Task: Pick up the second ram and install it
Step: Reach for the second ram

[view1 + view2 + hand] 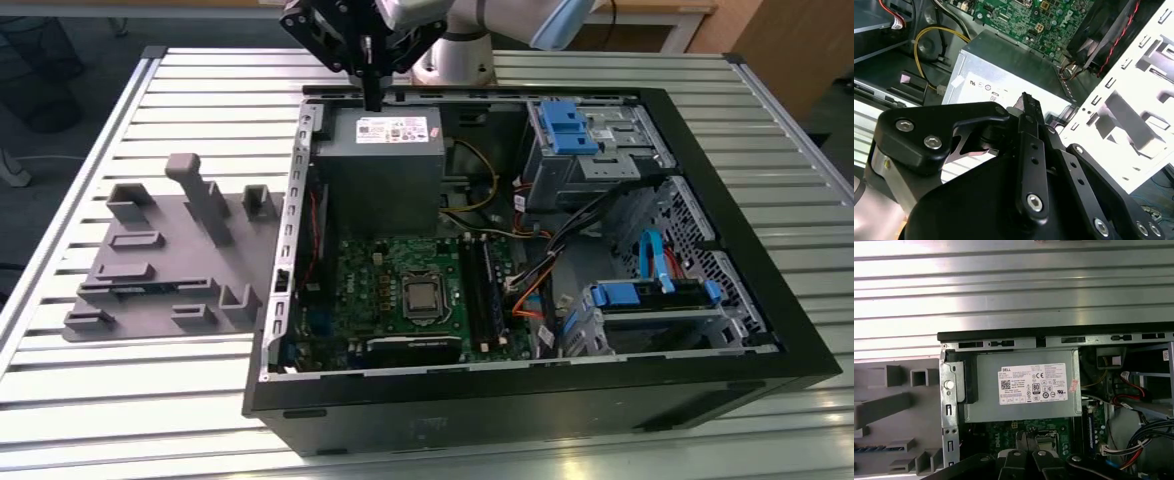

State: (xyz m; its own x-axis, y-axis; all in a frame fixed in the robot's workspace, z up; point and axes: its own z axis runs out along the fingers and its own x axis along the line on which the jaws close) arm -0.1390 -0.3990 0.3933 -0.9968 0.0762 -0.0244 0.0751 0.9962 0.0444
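The black two-fingered gripper [371,100] hangs with its fingers pressed together, pinching nothing, over the grey metal power supply box [378,150] at the open black computer case's [534,400] far end.

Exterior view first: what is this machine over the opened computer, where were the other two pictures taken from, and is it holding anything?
It is a robot arm with a claw, hanging above the power supply box of an open computer case on a slatted metal table. That view comes from a camera off the arm; both wrist views come from cameras riding on it. A grey parts holder lies beside the case. The claw looks shut, holding nothing.
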